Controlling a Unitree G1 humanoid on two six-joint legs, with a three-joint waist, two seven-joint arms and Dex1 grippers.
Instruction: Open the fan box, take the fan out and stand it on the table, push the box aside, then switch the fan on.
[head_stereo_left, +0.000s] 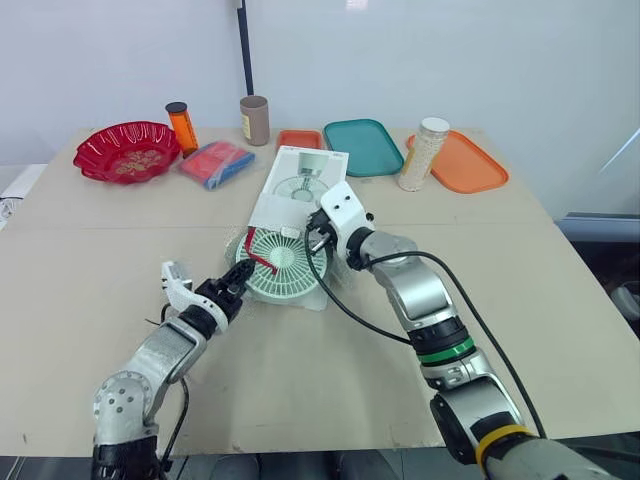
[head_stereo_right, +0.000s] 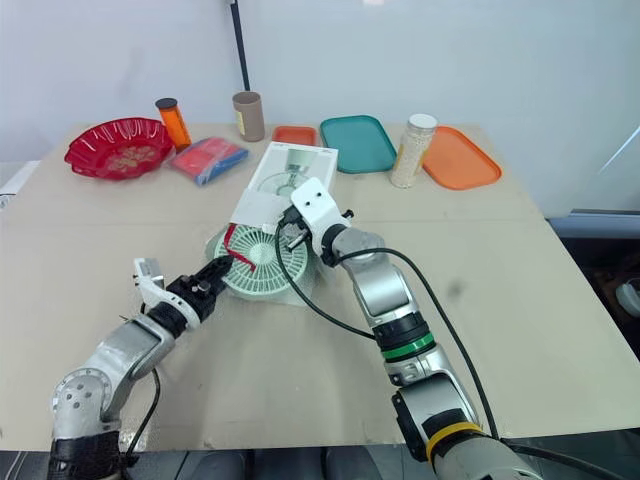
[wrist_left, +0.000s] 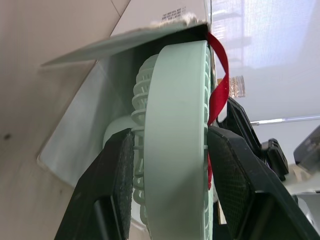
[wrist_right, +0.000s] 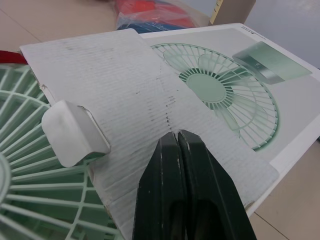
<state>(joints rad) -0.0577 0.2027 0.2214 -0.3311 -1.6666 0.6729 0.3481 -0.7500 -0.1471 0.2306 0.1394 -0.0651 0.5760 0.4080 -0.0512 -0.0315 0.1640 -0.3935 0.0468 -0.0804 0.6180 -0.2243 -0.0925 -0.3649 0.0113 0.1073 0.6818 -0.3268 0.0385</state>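
Mint-green fan (head_stereo_left: 285, 265) half out of box (head_stereo_left: 305, 175); left claw (head_stereo_left: 238, 280) clamped on rim, right claw (head_stereo_left: 318, 235) fingers together on flap (wrist_right: 125, 90). Pull straight while you pin box.

The right gripper (wrist_right: 177, 134) has its two black fingers pressed together with no gap, their tips lying on the fan box's (wrist_right: 295, 107) opened white flap (wrist_right: 120, 80), which is scuffed and faintly ribbed. Beyond the fingertips the flap runs on into the box's face, printed with a green fan picture. Just beside the fingers, a small white folded tab (wrist_right: 72, 131) sticks out from the flap's edge over the pale green fan (wrist_right: 30, 200), whose grille ribs spread out under the flap. A strip of red ribbon (wrist_right: 7, 54) sits at the flap's far corner. Past the box, on the tan table (wrist_right: 50, 17), lie a red and blue packet (wrist_right: 150, 12) and a cardboard tube (wrist_right: 235, 7).
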